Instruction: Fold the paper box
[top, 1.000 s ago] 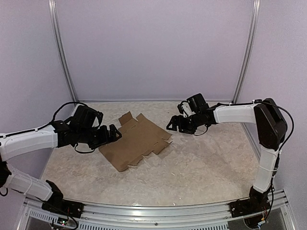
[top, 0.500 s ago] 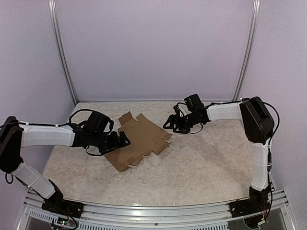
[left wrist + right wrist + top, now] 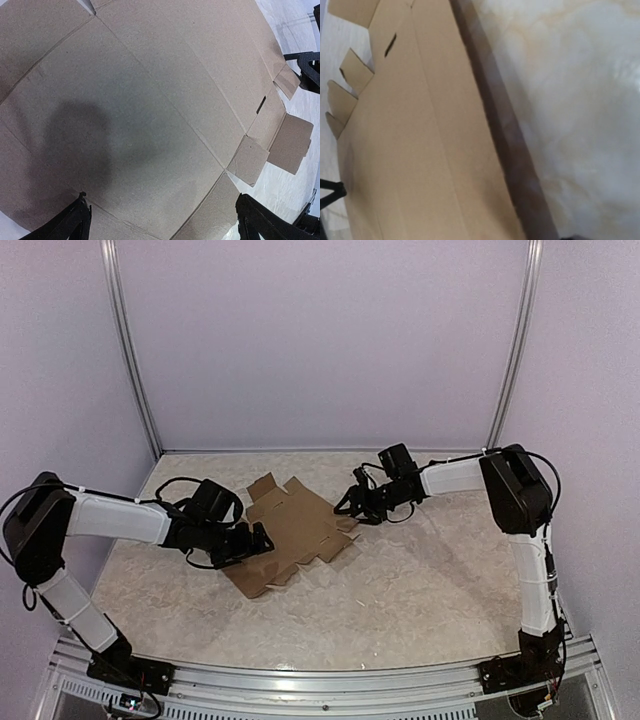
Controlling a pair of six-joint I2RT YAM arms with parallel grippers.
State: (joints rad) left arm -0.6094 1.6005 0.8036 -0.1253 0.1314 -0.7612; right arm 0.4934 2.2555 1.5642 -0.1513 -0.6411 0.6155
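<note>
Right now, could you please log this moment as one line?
paper box: unfolded, flat | left gripper: jaws open over it | right gripper: at its right edge

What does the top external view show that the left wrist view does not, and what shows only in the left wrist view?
Only the top external view shows the whole outline of the paper box, both arms in full, and the table around the sheet. Only the left wrist view shows up close the crease lines and a narrow slot near the tabs. Both show the box unfolded, with the left gripper open above its left side.
</note>
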